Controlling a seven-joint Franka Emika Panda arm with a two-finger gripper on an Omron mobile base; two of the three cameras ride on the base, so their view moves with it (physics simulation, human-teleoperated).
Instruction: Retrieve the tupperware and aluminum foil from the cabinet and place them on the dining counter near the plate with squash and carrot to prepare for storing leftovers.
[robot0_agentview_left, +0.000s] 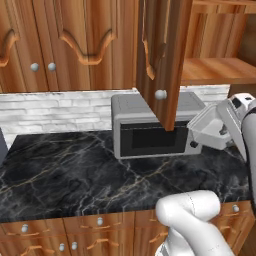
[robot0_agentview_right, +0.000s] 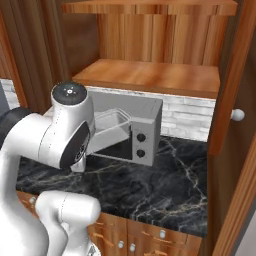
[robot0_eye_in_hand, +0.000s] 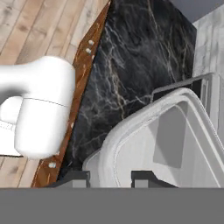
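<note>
So far only the small translucent grey-white plastic tupperware (robot0_agentview_left: 212, 129) is out of the open brown wooden cabinet (robot0_agentview_left: 161, 55), clamped by its rim in the gripper (robot0_eye_in_hand: 111, 177) beside the grey microwave (robot0_agentview_left: 150, 127), with foil and placement remaining.

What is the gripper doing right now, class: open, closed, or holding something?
Gripper: closed on the rim of the tupperware, holding it in the air in front of the microwave.

- Black marble-veined countertop (robot0_agentview_left: 75, 170) w/ brown wood drawers (robot0_agentview_left: 65, 235) below
- White brick backsplash (robot0_agentview_left: 55, 107) at far wall
- Arch-panel wood cabinets (robot0_agentview_left: 60, 40) upper left
- Grey microwave (robot0_agentview_left: 150, 127) on countertop, far right
- Wood plank floor (robot0_eye_in_hand: 35, 26)
</note>
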